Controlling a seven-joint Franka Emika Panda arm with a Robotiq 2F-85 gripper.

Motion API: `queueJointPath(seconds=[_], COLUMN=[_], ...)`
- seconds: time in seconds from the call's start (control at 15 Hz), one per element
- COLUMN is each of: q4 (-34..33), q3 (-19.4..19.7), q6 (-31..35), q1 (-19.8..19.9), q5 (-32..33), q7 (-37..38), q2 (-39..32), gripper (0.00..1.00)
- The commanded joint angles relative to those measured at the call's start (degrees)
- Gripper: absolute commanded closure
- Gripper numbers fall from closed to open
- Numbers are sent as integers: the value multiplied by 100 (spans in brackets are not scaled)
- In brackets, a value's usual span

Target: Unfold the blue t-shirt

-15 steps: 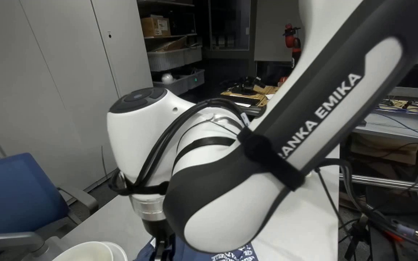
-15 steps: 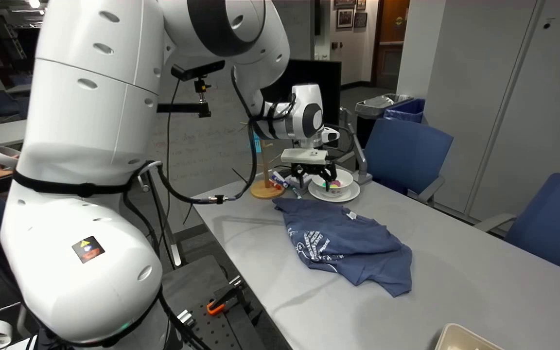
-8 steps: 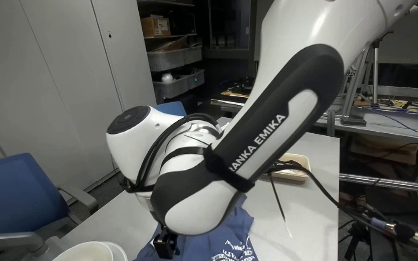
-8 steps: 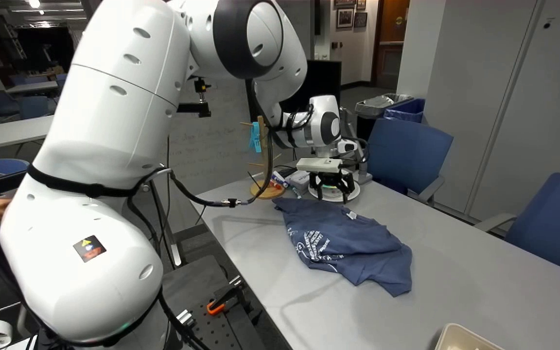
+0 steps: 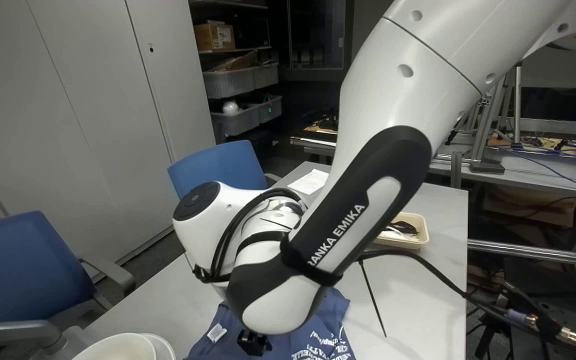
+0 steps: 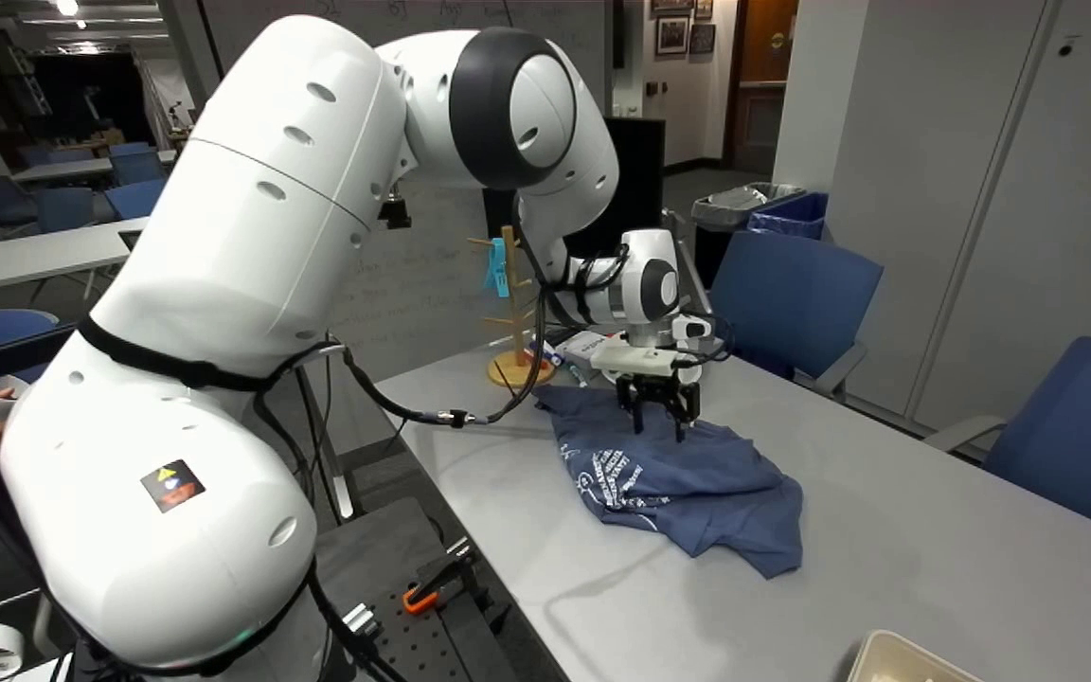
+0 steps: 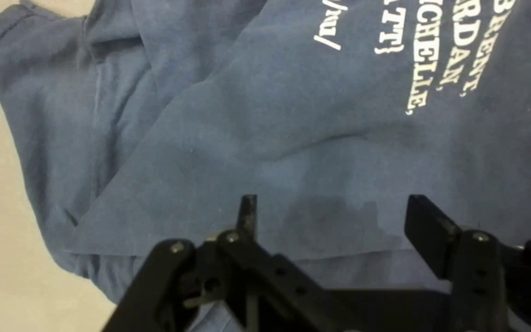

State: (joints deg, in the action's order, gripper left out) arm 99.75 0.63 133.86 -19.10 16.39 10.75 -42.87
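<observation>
Pale tabletop [image 6: 886, 559] and blue chairs [image 6: 796, 284] make up our surroundings, and we take the wooden stand [image 6: 519, 369] as our mark: the chairs sit across the tabletop from it, the white bowl [image 5: 118, 345] is near it, the cream tray [image 5: 403, 244] well apart from it. Our blue t-shirt [image 6: 725, 474] lies bunched on the tabletop, one corner just beside the stand and the rest stretching away from it.

We have the gripper [image 6: 659, 431] over the cloth, a little farther from the stand than that corner, its jaws spread wide and holding nothing. Its fingertips [image 7: 248, 216] look clear of the fabric, though we cannot be sure from these angles.

We judge the step in hand to be getting a grip on the upper layer. In the wrist view an edge [image 7: 348, 254] of that layer runs much along the line on which the fingers would close, so a plain pinch would likely gather a pucker, perhaps of both layers. We would do better to turn the gripper until it straddles the edge, lower until the tips just press, and close gently on one layer. A small lift should then tell us whether the lower layer comes too; if so, we let go and retry. Cloth this soft will likely drag and crease, so we would draw it out low and slow
</observation>
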Motion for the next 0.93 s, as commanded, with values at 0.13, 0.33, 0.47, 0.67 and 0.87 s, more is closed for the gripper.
queueJointPath(seconds=[0.13, 0.33, 0.47, 0.67, 0.87], q4=[-200, -218, -223, -221, -242], q3=[8, 27, 47, 68, 76], q6=[-10, -31, -37, -28, -34], q1=[74, 96, 106, 130, 164], q5=[21, 7, 10, 9, -9], q7=[17, 10, 13, 19, 14], q2=[-288, -357, -388, -410, -411], gripper=[58, 66, 76, 99, 100])
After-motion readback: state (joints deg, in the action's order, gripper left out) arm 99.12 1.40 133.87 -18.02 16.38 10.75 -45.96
